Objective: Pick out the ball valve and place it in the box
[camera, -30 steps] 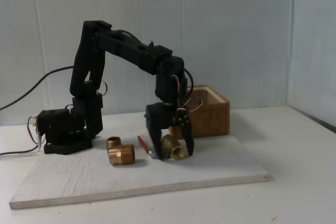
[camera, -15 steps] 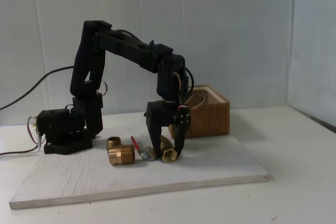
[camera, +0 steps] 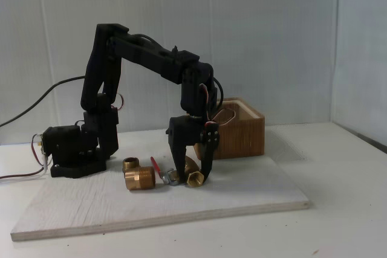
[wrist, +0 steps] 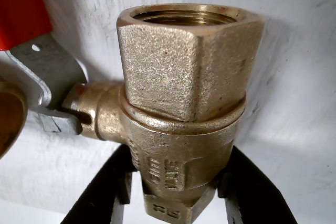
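The ball valve (wrist: pixel 184 93) is a brass body with a hexagonal threaded end, a silver stem plate and a red lever handle (wrist: pixel 21 9). In the fixed view the ball valve (camera: pixel 192 177) lies on the white board just right of the brass fittings. My gripper (camera: pixel 192 174) points straight down over it, shut on the valve body. In the wrist view my gripper (wrist: pixel 178 166) has one black finger pressed against each side of the valve. The box (camera: pixel 242 130), light-brown ribbed wood, stands behind and to the right of the gripper.
A brass elbow fitting (camera: pixel 138 174) lies left of the valve on the whitewashed board (camera: pixel 254 194); its edge shows in the wrist view (wrist: pixel 8 119). The arm's base (camera: pixel 72 149) stands at the left with cables trailing off. Bare tabletop extends to the right.
Over the last second the fingers closed in on the valve, and the valve with its red handle slid a little to the left. Nothing has moved in the last half second.
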Controlling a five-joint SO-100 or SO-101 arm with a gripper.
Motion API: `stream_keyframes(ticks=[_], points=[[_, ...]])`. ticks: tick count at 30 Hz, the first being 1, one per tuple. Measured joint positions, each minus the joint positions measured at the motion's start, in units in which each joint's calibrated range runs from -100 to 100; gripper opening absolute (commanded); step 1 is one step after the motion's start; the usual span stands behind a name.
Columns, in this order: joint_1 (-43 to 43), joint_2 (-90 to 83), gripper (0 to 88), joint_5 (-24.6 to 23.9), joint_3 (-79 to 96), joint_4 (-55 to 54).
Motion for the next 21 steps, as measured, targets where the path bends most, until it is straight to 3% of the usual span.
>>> stream_keyframes(ticks=[8, 21], points=[[0.0, 0.2, 0.8, 0.0, -2.3, 1.6], [0.5, 0.6, 0.8, 0.0, -24.0, 20.8]])
